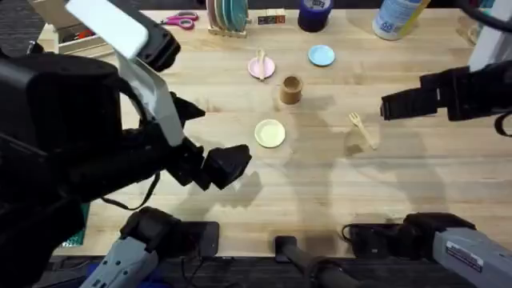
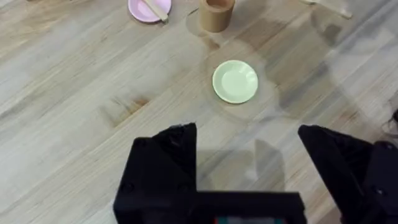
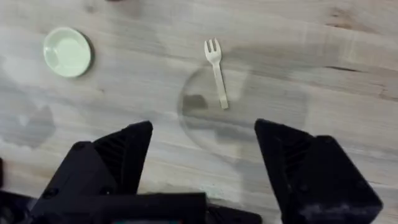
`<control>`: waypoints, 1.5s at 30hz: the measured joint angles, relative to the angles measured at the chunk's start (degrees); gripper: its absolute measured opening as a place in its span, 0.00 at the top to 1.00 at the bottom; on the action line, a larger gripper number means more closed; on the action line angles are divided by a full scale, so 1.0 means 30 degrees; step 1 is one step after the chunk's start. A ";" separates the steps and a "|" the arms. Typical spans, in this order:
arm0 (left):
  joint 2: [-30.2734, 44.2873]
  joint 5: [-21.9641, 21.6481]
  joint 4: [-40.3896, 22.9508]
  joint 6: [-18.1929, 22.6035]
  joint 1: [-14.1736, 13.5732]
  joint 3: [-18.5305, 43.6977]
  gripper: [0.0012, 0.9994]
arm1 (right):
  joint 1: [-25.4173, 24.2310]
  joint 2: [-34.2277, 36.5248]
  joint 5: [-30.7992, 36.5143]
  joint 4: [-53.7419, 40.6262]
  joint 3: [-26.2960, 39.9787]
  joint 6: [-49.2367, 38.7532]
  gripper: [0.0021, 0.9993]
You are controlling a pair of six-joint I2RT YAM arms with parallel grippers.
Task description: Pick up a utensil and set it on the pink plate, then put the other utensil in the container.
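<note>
Cream utensil (image 1: pixel 260 62) lies across pink plate (image 1: pixel 262 69), small and round. Brown cylindrical container (image 1: pixel 290 90) upright at plate's 4 o'clock, apart from it. Tan wooden fork (image 1: pixel 361 130) flat on tabletop at container's 4 o'clock, well apart.

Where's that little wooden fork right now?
The wooden fork lies flat on the bare table in the overhead view, right of the yellow plate and the brown cup, below the right arm.
</note>
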 joint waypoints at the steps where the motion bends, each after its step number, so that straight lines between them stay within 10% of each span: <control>1: 0.0006 0.0000 -0.0006 0.0007 0.0000 0.0000 0.01 | 0.0000 0.0120 0.0000 -0.0161 0.0017 -0.0234 0.00; 45: 0.0005 0.0220 -0.0228 0.0007 0.0000 0.0000 0.00 | 0.0015 0.9675 0.0133 0.7176 -0.4331 -0.4812 0.00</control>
